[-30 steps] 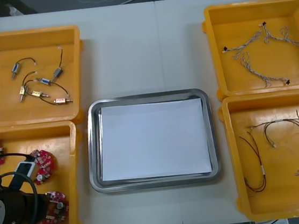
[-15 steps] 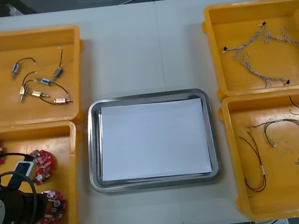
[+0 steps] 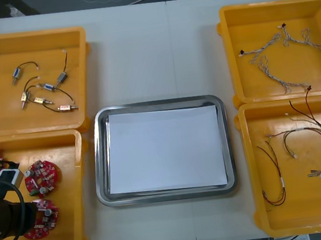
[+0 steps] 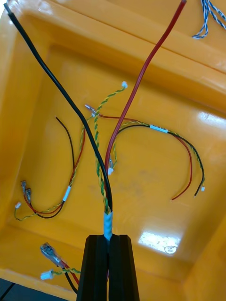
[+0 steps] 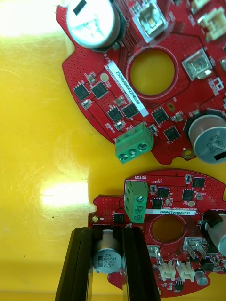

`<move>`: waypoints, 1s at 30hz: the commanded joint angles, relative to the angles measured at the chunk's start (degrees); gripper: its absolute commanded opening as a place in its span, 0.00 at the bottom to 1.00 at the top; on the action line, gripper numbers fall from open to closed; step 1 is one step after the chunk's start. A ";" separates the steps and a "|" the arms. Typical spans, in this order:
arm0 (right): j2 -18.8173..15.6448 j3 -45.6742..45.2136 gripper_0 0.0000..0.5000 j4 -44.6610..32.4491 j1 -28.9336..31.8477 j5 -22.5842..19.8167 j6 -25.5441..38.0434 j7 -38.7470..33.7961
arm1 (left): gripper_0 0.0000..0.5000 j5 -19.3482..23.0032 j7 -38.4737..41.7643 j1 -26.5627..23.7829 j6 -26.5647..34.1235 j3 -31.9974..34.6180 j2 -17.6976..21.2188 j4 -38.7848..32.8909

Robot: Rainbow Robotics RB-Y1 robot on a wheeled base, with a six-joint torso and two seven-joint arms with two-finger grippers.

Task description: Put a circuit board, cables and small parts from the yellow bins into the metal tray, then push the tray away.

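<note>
My left gripper (image 5: 107,263) is shut on the round red circuit board (image 5: 174,211), its fingers clamping a grey capacitor at the board's edge, low in the near left yellow bin (image 3: 73,222). From above, that board (image 3: 39,219) lies just right of my left arm. A second board (image 5: 136,75) lies just beyond it. At the near right bin (image 3: 298,208), my right gripper (image 4: 111,263) is shut on a black and red cable (image 4: 108,221) at its white tape. The cable's (image 3: 305,116) two ends rise above the bin. The metal tray (image 3: 157,105) sits in the middle, white inside.
One more board lies in the near left bin. Small metal parts (image 3: 44,95) are in the far left bin, twisted blue and white cables (image 3: 280,54) in the far right one. Other cables (image 3: 290,140) stay on the near right bin's floor.
The right gripper has risen with the black and red cable, whose ends now stand higher. The left arm has drawn back to the left, dragging its board along.
</note>
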 commanded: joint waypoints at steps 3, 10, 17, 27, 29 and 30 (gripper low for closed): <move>-1.24 1.63 0.00 -2.20 -4.54 -0.28 0.64 2.60 | 0.11 5.76 -8.27 -2.45 -0.71 4.04 1.88 2.95; -2.12 4.71 0.00 -2.11 -6.82 -0.01 0.64 3.04 | 0.12 7.52 -12.05 -2.89 -3.35 5.80 3.38 6.46; -3.09 8.58 0.00 -2.11 -9.20 -0.28 0.64 2.77 | 0.12 8.75 -13.10 -2.89 -3.35 7.74 4.87 6.90; -4.84 14.02 0.00 -2.11 -11.57 0.60 0.64 2.07 | 0.12 10.69 -15.21 -3.42 -3.26 11.16 6.37 8.13; -4.84 14.02 0.00 -2.20 -11.57 0.95 0.64 2.25 | 0.12 10.77 -15.65 -3.86 -3.35 11.43 6.37 8.66; -4.84 14.11 0.00 -2.20 -11.66 1.04 0.64 2.51 | 0.12 10.77 -15.74 -4.21 -3.35 11.43 6.37 8.92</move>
